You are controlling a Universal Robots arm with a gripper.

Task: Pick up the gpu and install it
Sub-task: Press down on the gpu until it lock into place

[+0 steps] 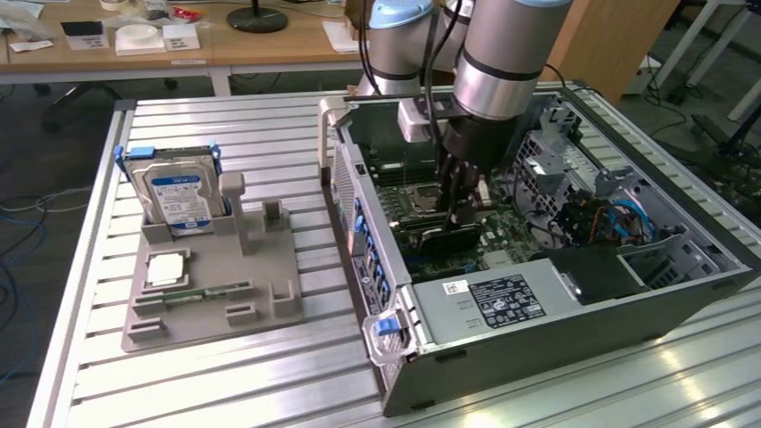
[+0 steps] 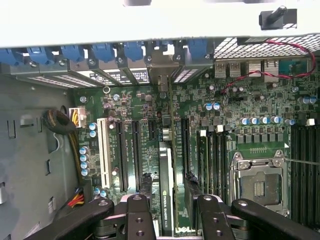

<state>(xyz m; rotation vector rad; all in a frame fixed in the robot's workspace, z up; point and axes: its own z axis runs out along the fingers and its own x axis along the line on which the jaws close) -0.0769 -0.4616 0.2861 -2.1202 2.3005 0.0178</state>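
Inside the open computer case [image 1: 666, 294], gripper [image 2: 170, 205] fingers [image 2: 137, 215] were partly open around the gpu [image 2: 166, 185], edge-on over motherboard [image 2: 250, 130] slots; slight misalignment risked jamming the connector.

Arm [image 1: 500, 62]: silver-grey cylindrical links, pale blue joint caps; black cables alongside; end effector [image 2: 170, 212]: black linkage fingers with round pivot screws.

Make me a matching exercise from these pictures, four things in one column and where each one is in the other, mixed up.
Things:
1. gpu
2. hard drive
3. RAM stick
4. end effector

Places:
A. standing upright in the grey holder
B. lying flat on the grey holder
C. inside the computer case, over the motherboard
D. edge-on between the fingers

Pairs: 1-D, 2-A, 3-B, 4-C
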